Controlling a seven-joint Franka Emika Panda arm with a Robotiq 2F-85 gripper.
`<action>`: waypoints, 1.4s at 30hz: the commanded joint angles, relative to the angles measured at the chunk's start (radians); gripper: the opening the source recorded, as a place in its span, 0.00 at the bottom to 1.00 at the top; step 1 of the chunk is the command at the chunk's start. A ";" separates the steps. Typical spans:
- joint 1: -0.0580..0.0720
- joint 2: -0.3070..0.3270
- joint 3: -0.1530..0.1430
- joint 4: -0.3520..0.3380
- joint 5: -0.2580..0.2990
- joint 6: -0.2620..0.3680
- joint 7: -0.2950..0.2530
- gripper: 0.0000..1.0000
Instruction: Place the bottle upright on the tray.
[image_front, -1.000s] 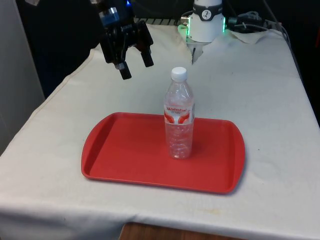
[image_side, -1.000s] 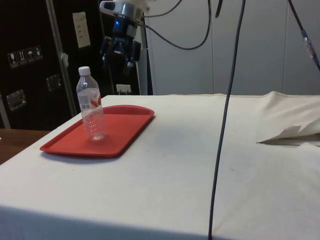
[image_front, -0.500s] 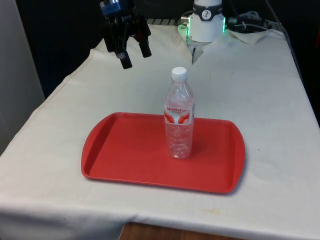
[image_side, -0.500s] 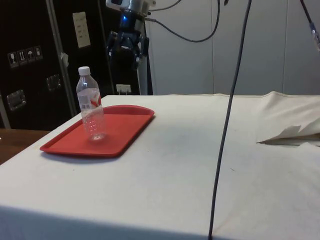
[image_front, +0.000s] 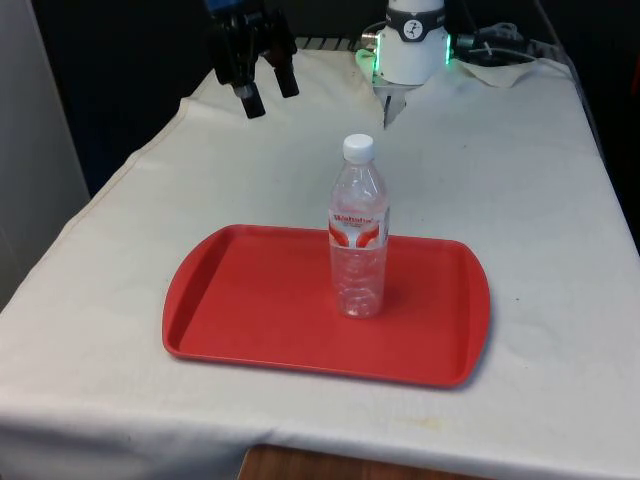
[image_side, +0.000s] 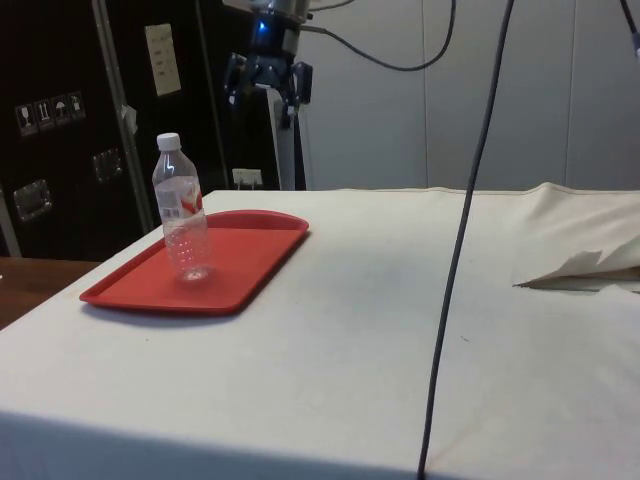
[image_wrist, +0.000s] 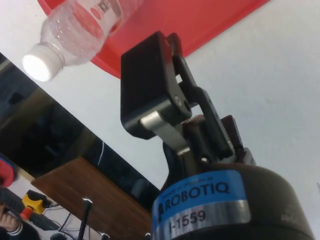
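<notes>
Standing on tray (image_front: 240, 330) – bottle (image_front: 358, 232); gripper (image_front: 266, 92) spread.

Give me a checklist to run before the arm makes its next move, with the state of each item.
1. Bottle upright: ok, it stands with its white cap on top.
2. Bottle on the tray: ok, its base sits inside the red rim, to the front view's right of the middle.
3. End effector clear of the bottle: ok, it is raised above the far part of the table, well apart from it.
4. End effector empty: ok, the fingers are spread and hold nothing.
5. Tray fully on the table: ok, all of it rests on the white cloth.
</notes>
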 joint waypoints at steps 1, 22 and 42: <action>0.008 -0.016 -0.006 -0.018 -0.020 0.023 -0.004 1.00; 0.008 -0.124 -0.005 -0.108 -0.140 0.035 -0.034 1.00; 0.022 -0.234 0.016 -0.197 -0.250 0.059 -0.019 1.00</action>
